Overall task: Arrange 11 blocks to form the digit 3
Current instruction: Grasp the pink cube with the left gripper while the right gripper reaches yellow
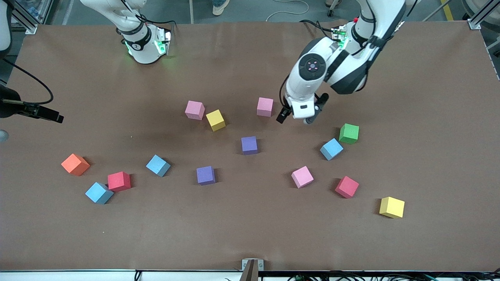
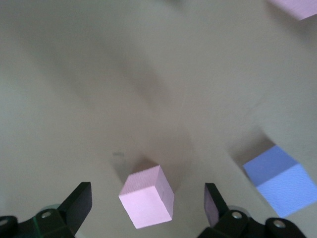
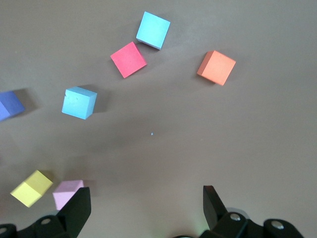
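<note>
1. Cubes lie scattered singly on the brown table [image 1: 429,97], each flat on 1 face. Being cubes, they have no long axis, and no digit 3 stands yet.
2. At the right arm's end sits the orange cube [image 1: 75,164], turned corner-on. At its 5 o'clock, the 1st light blue cube [image 1: 99,192] and the 1st red cube [image 1: 119,181] sit corner to corner, touching or nearly so. The 2nd light blue cube [image 1: 158,165] lies at the red one's 2 o'clock, apart.
3. In the middle, the 1st pink cube [image 1: 194,109] has the 1st yellow cube [image 1: 215,120] just beside it at 4 o'clock. The 1st purple cube [image 1: 205,175] and the 2nd purple cube [image 1: 249,145] lie about square to the table's edges.
4. The 2nd pink cube [image 1: 265,106], also square-set, lies at 10 o'clock of the left gripper [image 1: 295,119]. That gripper hangs well above the table with its fingers [image 2: 79,203] spread wide and holds nothing. The left wrist view shows a pink cube between them, untouched.
5. Toward the left arm's end lie the 3rd pink cube [image 1: 302,176], 3rd light blue cube [image 1: 331,148], 2nd red cube [image 1: 346,187], green cube [image 1: 349,133] and 2nd yellow cube [image 1: 391,207], all well apart from the gripper at its 4 to 6 o'clock.
6. The right gripper [image 3: 147,206] hangs high over the right arm's end, fingers wide apart and empty.
7. Count: 3 pink, 3 light blue, 2 yellow, 2 purple, 2 red, 1 green, 1 orange.
</note>
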You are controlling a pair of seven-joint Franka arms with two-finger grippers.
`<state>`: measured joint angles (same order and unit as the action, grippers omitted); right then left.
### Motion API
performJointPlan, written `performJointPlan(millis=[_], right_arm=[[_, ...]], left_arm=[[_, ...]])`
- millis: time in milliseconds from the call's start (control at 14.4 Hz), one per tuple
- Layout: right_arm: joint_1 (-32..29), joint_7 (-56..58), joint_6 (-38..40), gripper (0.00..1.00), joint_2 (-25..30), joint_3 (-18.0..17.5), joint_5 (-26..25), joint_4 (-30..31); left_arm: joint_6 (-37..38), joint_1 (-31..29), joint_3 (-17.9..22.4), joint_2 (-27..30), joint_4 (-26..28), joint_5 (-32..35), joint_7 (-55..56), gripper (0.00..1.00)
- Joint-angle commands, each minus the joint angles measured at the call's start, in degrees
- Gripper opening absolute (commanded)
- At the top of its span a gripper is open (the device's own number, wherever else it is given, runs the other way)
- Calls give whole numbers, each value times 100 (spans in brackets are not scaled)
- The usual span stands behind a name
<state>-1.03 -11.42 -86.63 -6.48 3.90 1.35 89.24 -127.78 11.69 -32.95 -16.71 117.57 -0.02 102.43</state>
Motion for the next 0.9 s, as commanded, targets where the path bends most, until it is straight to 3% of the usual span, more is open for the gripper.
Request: performJointPlan(millis=[0, 208, 485, 831], right_arm=[[401, -1191, -47, 100, 42, -29, 5, 84], [744, -2134, -117, 100, 15, -38, 49, 120], [728, -2364, -397, 100, 24, -29, 427, 259], [885, -3557, -1057, 100, 68, -38, 418, 646]], left_arm=[[-518, 280, -1, -183, 170, 90, 785, 100], [-696, 526, 17, -412, 196, 361, 1602, 100], [-941, 720, 17, -824, 196, 1125, 2859, 100], [-1004, 913, 8, -1063, 196, 1382, 3283, 100]])
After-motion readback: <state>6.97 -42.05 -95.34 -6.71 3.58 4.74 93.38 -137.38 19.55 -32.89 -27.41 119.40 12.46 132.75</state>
